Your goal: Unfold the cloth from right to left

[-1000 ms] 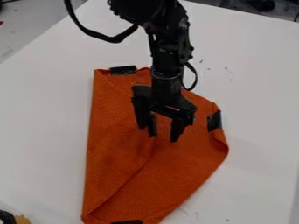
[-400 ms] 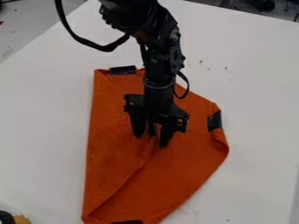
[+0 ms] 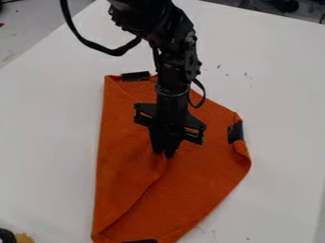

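- In the camera view, I hang my black two-finger gripper (image 3: 164, 155) over the middle of the floppy orange fabric cloth (image 3: 196, 182), which lies partly folded on the smooth white table (image 3: 51, 133).
- A diagonal ridge (image 3: 145, 192) runs from beneath my tips toward the cloth's lower corner; I take it for the loose layer's edge. Black patches sit at the upper edge (image 3: 136, 76), at the side (image 3: 235, 132) and at the bottom edge (image 3: 139, 241).
- The step in hand, as I judge it, is securing that layer. I should pinch only the top ply, since catching the one below would drag the whole cloth along.
- Next I want a small lift, then a low, slow sweep leftward, laying the layer down flat before I let go. Going too fast could slip the fabric out or bunch it.
- My fingers are narrow, nearly together, their tips down in the fabric at the ridge's top. I seem to hold a small pinch; how many layers, I cannot tell.
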Motion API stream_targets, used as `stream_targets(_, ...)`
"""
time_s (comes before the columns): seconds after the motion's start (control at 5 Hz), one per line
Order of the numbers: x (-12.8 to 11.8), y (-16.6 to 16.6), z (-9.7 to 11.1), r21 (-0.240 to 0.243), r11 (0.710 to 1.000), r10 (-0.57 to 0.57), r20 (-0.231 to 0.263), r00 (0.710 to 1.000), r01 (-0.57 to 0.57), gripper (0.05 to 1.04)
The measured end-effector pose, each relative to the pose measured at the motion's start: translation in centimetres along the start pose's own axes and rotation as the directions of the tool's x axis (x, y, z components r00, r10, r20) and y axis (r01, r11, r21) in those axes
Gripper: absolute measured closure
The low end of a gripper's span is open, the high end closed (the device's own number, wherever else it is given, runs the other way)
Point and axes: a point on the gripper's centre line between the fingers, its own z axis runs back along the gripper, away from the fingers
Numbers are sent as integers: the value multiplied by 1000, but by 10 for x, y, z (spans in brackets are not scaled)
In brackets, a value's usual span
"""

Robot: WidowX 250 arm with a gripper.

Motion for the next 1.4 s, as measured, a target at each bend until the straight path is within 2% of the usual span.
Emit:
stream_targets(0.2,0,1,18,25,999,20,31,999,-21,1000)
stream_targets(0.4,-4,8,34,50,997,59,78,995,-63,1017)
stream_targets(0.6,-15,32,45,51,987,142,137,980,-150,1017)
stream_targets(0.8,-35,64,44,39,970,230,163,959,-239,1017)
stream_targets(1.2,-69,111,29,16,951,302,191,934,-310,1017)
stream_targets(1.4,-73,126,25,11,945,318,217,923,-328,1017)
